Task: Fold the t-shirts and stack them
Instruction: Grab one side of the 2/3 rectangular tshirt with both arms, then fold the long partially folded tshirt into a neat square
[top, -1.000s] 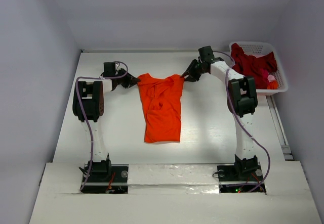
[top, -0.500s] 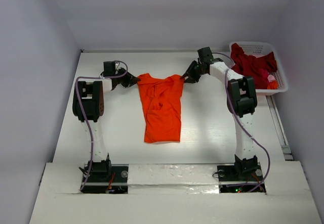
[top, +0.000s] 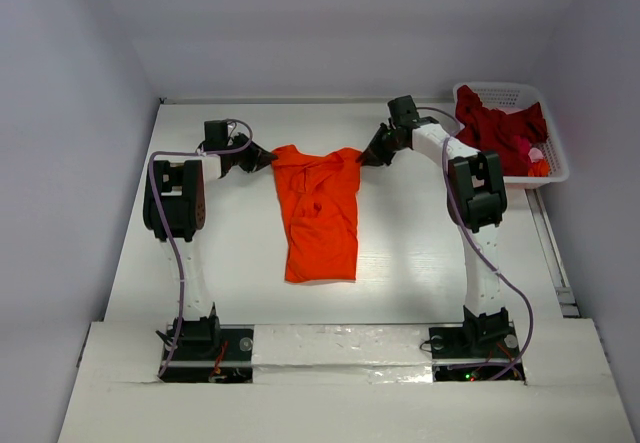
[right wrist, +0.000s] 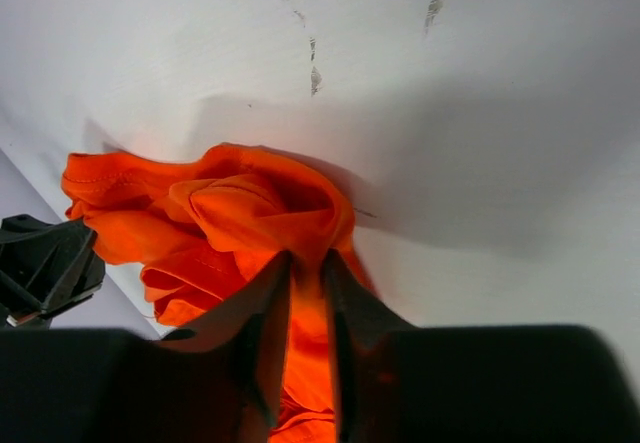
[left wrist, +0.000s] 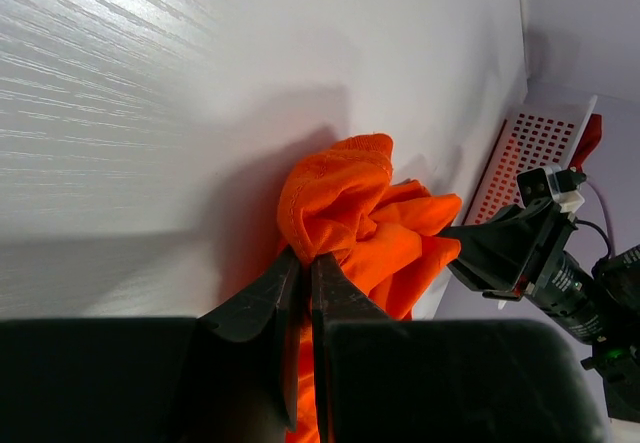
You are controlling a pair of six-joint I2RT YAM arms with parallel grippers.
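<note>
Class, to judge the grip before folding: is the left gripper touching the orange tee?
Touching. Left wrist view: the left gripper pinches the orange tee between shut fingers.

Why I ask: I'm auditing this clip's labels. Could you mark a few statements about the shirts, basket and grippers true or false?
The orange shirt lies on the table. True.
The left gripper is open, clear of cloth. False: it is shut on the orange shirt.
The red shirt sits in the basket. True.
The right gripper holds the red shirt. False: it pinches the orange shirt.
The basket stands at the table's near left corner. False: far right corner.
</note>
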